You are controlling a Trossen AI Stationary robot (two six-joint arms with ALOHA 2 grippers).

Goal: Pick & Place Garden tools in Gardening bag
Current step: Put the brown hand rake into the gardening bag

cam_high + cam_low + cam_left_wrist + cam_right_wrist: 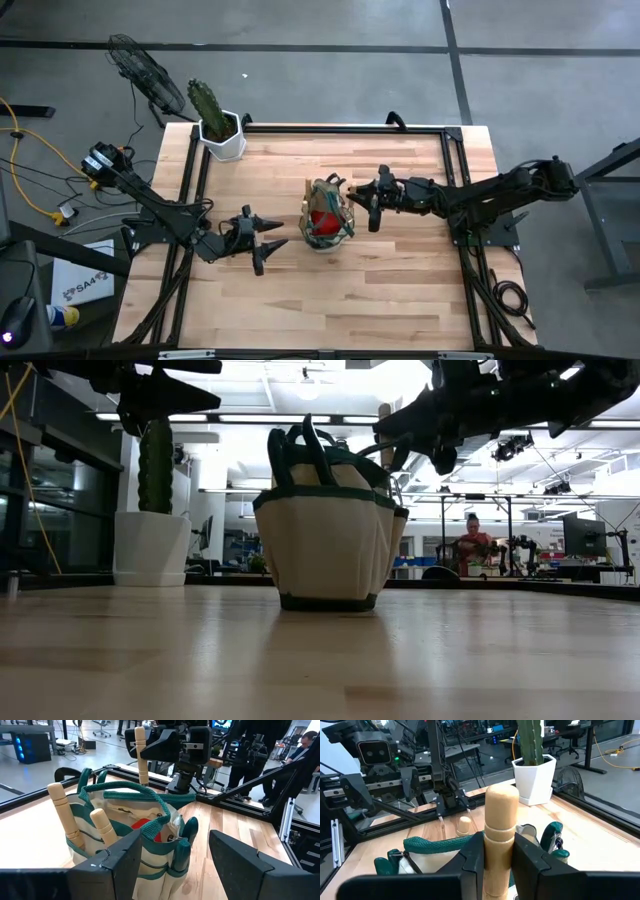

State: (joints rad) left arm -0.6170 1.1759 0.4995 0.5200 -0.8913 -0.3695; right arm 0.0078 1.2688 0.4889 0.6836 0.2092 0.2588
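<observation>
The tan gardening bag (327, 213) with green trim stands upright on its base at the table's middle. Two wooden-handled tools (62, 810) (102, 822) and green-handled pruners (185, 840) stick up from its pockets, and a red piece (147, 827) lies inside. My right gripper (362, 198), just right of the bag, is shut on another tool's wooden handle (500, 805). My left gripper (268, 250) hangs open left of the bag, a short way off, with nothing between its fingers (125, 865). My right gripper pinches the wooden handle just below its rounded top, at the groove (498, 837), between its two fingers. The fingers come level from the table's right side and lie across the handle. The handle stands upright at the bag's right rim (141, 755). The bag hides its lower end.
A white hexagonal pot with a cactus (222, 135) stands at the table's far left corner. A black frame (330, 128) runs along the table's far and side edges. Bare wood (320, 300) lies between the bag and the near edge.
</observation>
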